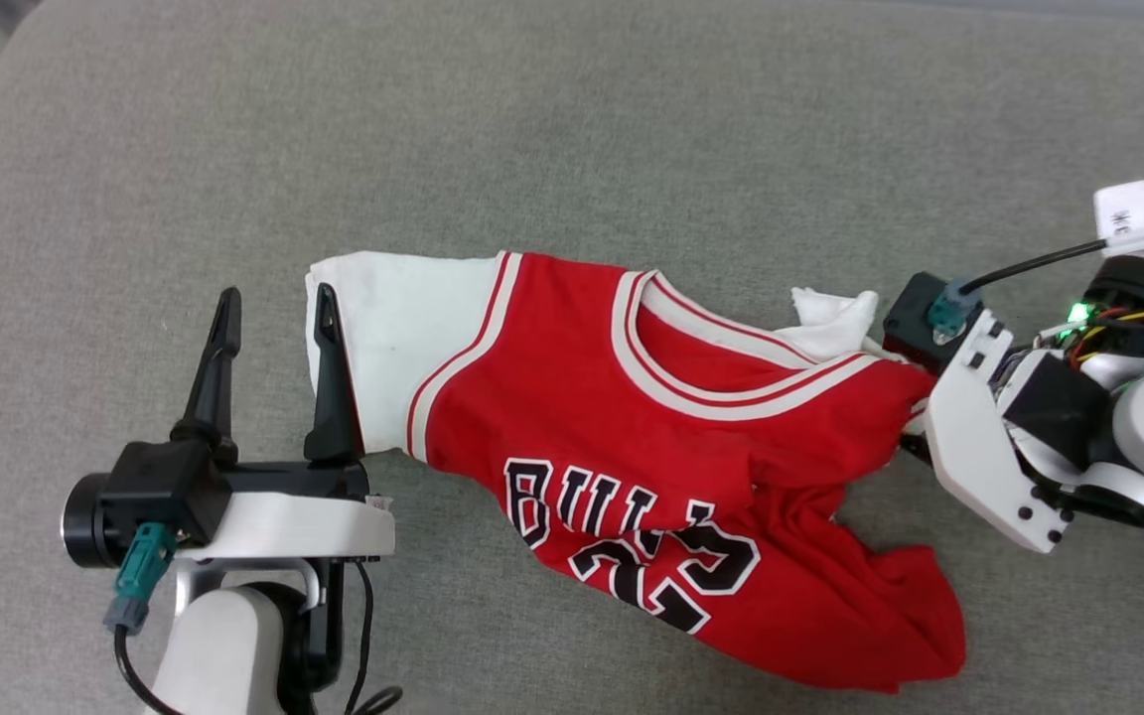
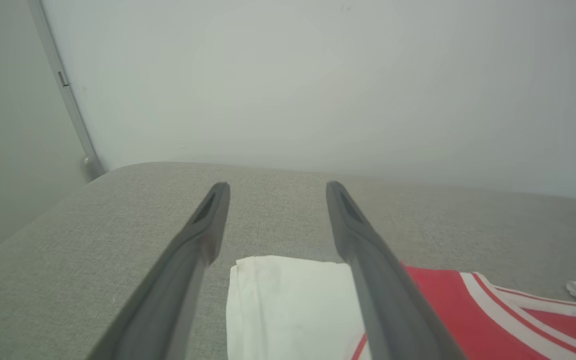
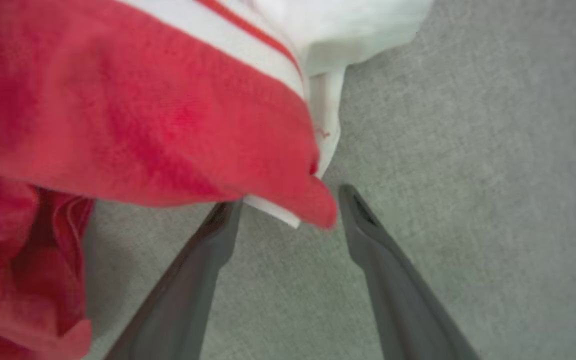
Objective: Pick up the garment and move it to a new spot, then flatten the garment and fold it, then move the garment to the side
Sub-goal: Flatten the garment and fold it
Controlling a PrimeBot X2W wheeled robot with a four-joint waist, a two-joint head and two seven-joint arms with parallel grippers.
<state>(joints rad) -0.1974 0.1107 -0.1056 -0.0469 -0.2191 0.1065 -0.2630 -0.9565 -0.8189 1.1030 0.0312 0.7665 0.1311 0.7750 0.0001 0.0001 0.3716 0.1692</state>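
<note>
Garment (image 1: pixel 632 447) location: centre of the grey upholstered surface (image 1: pixel 572 129), chest side up, collar toward the far side and hem toward the near right. The red body is wrinkled, and a fold partly covers the black lettering (image 1: pixel 622 536). The left white sleeve (image 1: pixel 383 348) lies flat and extended to the left. The right white sleeve (image 1: pixel 835 313) is bunched at the far right. The left end effector (image 1: pixel 276 298) sits at the near left with its fingers spread apart and released. Its right finger (image 2: pixel 368 265) overlaps the outer edge of the flat sleeve, and its left finger (image 2: pixel 188 265) is over bare surface just beside that edge. The right end effector (image 3: pixel 288 200) is at the right shoulder of the garment, fingers parted and not clamped. In the right wrist view a red corner with a white edge lies between the fingertips, close to the right one.
</note>
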